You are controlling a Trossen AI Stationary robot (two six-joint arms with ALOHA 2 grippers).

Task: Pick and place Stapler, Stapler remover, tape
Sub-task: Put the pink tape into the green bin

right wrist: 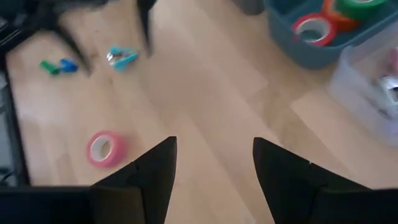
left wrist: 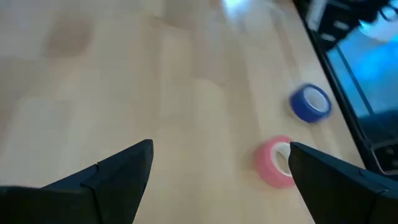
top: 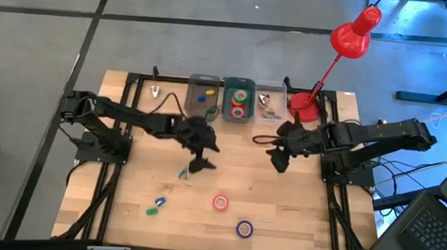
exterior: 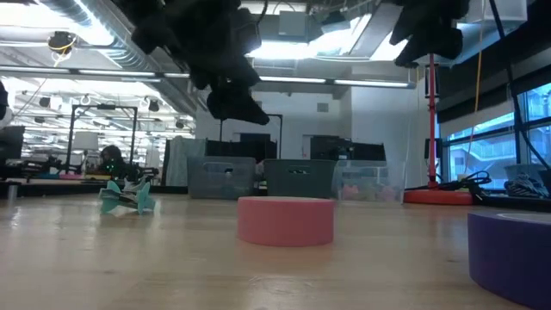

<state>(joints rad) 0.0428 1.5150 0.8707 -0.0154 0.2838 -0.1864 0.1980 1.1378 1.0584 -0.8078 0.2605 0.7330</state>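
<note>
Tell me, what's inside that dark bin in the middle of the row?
The middle bin holds tape rolls: red, green and orange ones show, stacked together. Whatever lies beneath them is covered.

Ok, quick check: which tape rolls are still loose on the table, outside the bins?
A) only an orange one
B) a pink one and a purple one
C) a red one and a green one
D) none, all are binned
B: the high view shows a pink roll and a purple roll lying on the bare wood near the table's front, while the red and green rolls sit in the middle bin.
</note>
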